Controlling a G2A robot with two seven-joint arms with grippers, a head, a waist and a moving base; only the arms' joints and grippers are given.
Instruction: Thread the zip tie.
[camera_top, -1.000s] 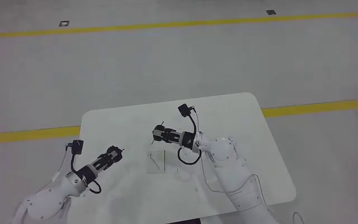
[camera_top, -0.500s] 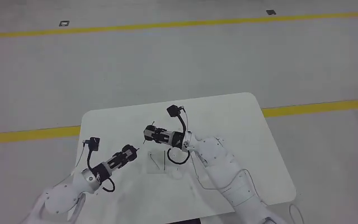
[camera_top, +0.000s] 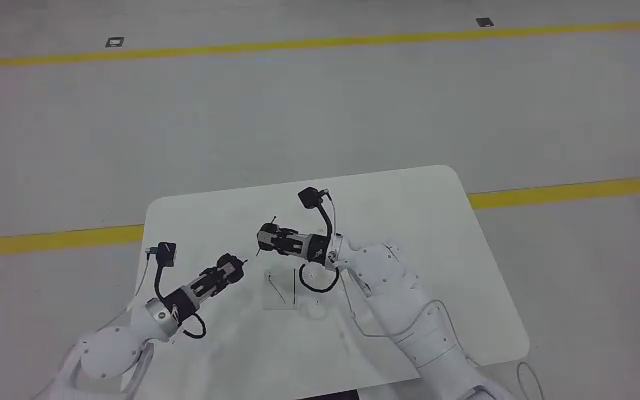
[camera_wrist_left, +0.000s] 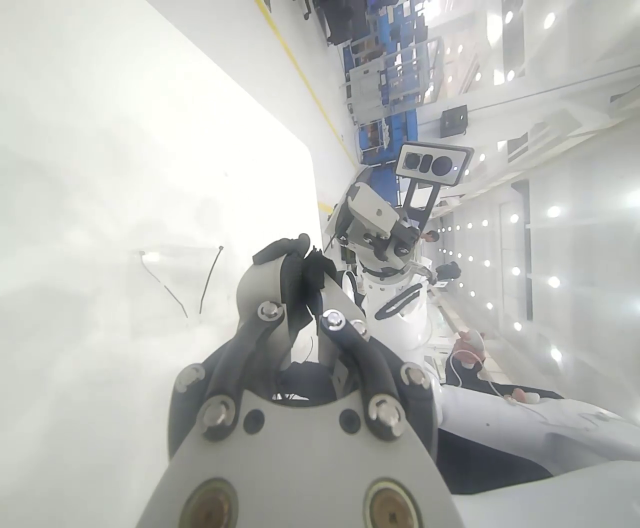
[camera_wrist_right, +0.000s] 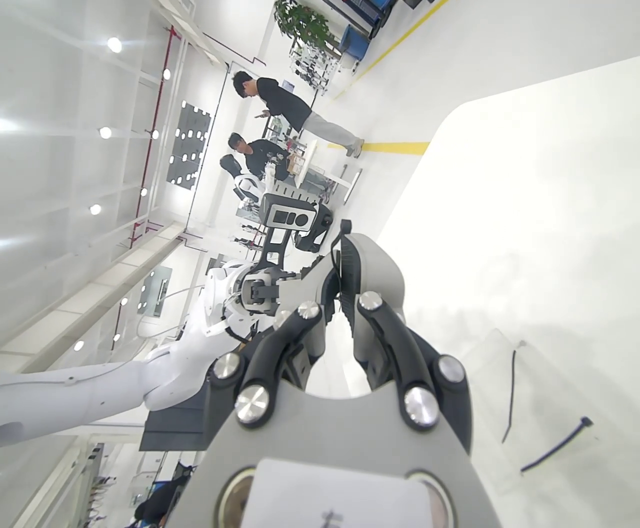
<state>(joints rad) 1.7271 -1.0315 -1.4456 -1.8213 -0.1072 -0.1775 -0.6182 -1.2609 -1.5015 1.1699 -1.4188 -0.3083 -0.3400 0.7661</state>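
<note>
Right arm comes in from the robot's right side, forearm laid across the surface (camera_top: 430, 200), wrist turned so the right claw (camera_top: 264, 240) points sideways toward the other arm. Right claw (camera_wrist_right: 341, 246) is closed, pinching a thin black zip tie (camera_wrist_right: 343, 231). A short end of the strip sticks out past the fingertips, and the rest runs down between the pads. In the top view that end shows as a small dark sliver (camera_top: 272, 222) above the claw.

Left arm comes up from the robot's left side, elbow low, forearm angled diagonally inward, with the left claw (camera_top: 235, 266) aimed at the right claw. Both claws are held over the left-centre part of the surface, tips facing each other, near but apart. Left claw (camera_wrist_left: 300, 252) is closed, black pads pressed together. A small dark bit shows at the tips; I cannot tell what it is.

2 loose zip ties lie flat on the surface near the claws, on the side toward the robot, not touched by either one. In the left wrist view, 1 loose tie (camera_wrist_left: 162, 286) and the other (camera_wrist_left: 210, 277) form a narrow V, close at 1 end and spread at the head ends. The right wrist view shows the same pair, 1 straight (camera_wrist_right: 512, 390) and 1 slanted (camera_wrist_right: 555, 445). From the top they read as 2 faint dark lines (camera_top: 270, 287) (camera_top: 294, 287) side by side.
</note>
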